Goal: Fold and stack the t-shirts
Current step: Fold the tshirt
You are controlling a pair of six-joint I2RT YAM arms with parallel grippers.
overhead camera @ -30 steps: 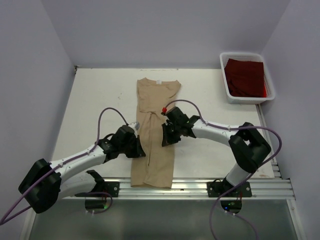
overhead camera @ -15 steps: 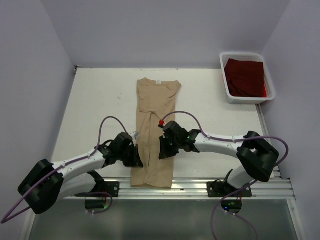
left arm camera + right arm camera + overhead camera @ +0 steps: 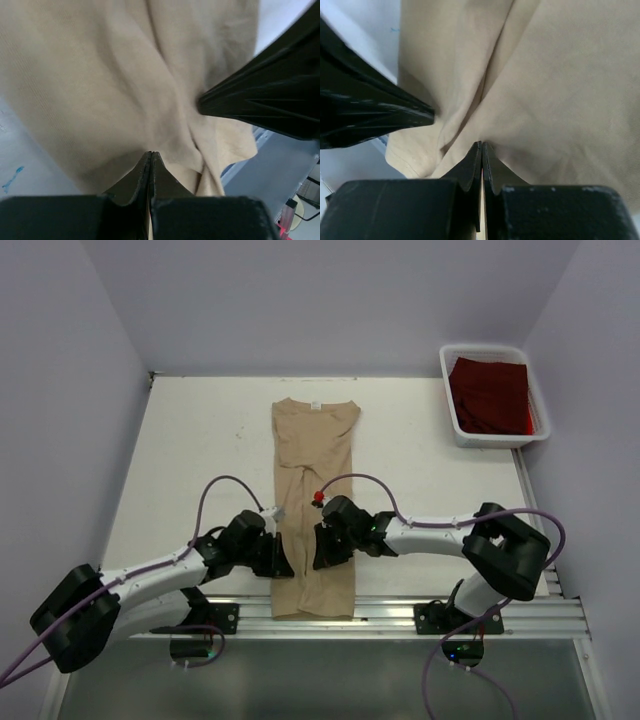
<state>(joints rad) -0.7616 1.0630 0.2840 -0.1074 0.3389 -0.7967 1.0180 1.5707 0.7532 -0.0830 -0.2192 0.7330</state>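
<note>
The tan t-shirt (image 3: 314, 445) lies on the white table (image 3: 200, 440) as a long narrow strip, neck label at the far end and hem over the near edge. My left gripper (image 3: 283, 558) is shut, its tips pressed against the strip's left side (image 3: 151, 152). My right gripper (image 3: 320, 552) is shut too, tips down on the cloth from the right (image 3: 481, 143). The two face each other across a raised crease in the tan cloth (image 3: 125, 75). The dark red t-shirt (image 3: 490, 395) lies folded in the bin at the far right.
The white plastic bin (image 3: 484, 348) stands at the table's far right corner against the wall. A metal rail (image 3: 400, 610) runs along the near edge under the shirt's hem. Walls close in the left, right and back.
Both shut grippers have slid toward the near edge along the tan strip. The strip's lower part has shifted slightly right and nearer, and the hem hangs a little farther over the rail.
</note>
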